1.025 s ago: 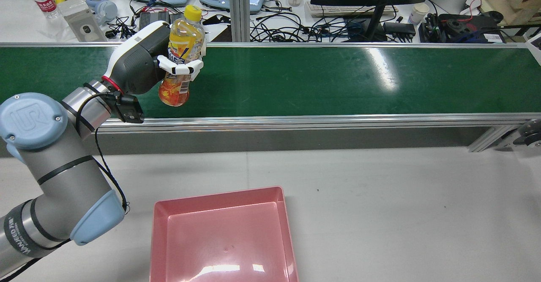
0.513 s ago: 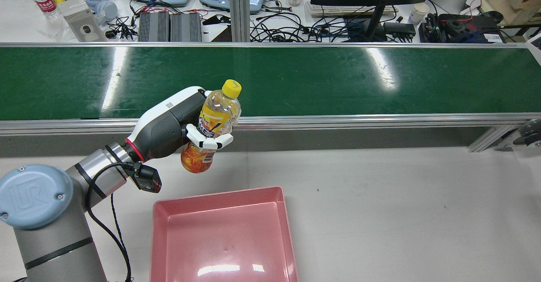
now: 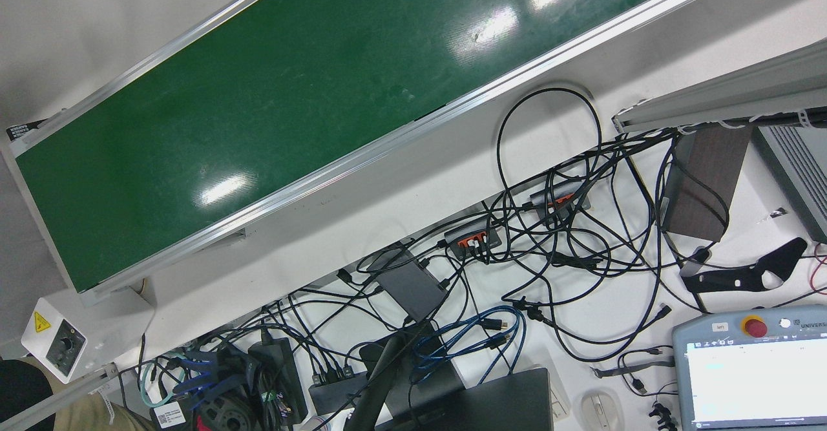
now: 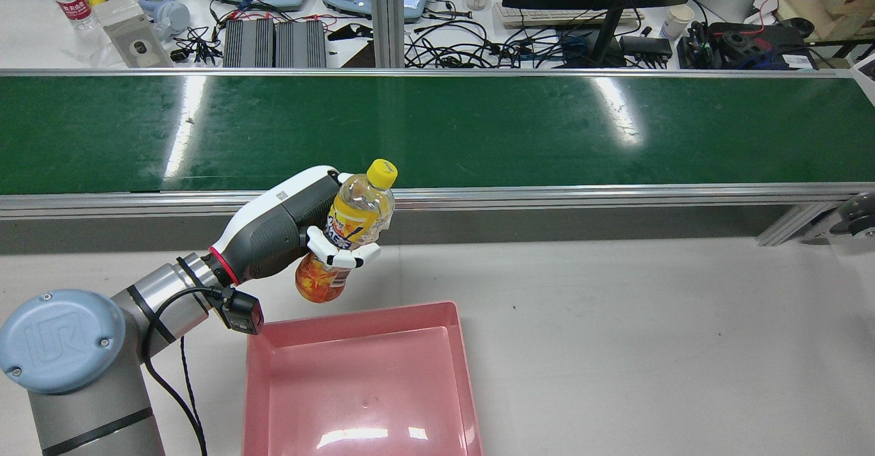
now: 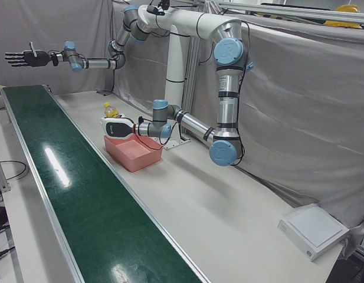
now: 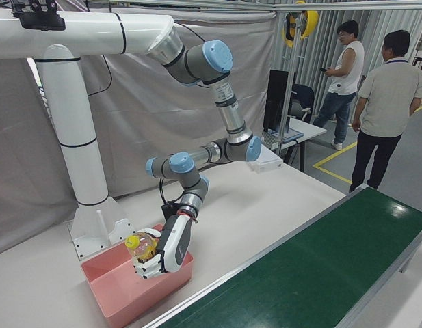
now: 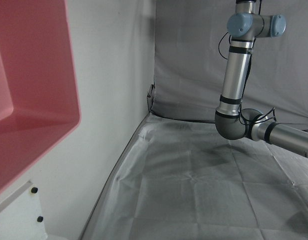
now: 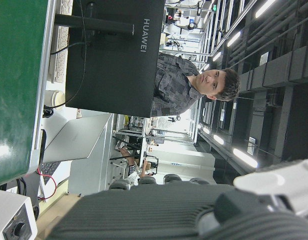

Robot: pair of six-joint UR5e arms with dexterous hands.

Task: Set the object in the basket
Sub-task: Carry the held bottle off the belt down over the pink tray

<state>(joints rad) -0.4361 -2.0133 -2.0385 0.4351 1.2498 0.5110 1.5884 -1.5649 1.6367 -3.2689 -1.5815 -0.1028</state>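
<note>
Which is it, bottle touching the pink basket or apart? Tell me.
Apart. The rear view shows bare table between the bottle, held in the left hand, and the basket rim.

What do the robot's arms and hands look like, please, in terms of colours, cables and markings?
The left arm is silver tubing with pale blue joint caps bearing a UR logo, a black cable looping along it. The left hand has a white-and-grey shell, a red wrist ring and white fingers. The right hand looks dark.

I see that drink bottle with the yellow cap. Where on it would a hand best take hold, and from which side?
Around the labelled middle, from the side. The bottle is tall and round, narrowing toward its yellow cap, so fingers wrap its widest, straightest part. The left hand holds it just that way: palm against one side, fingers curled round the label, the bottle leaning slightly above the pink basket.
</note>
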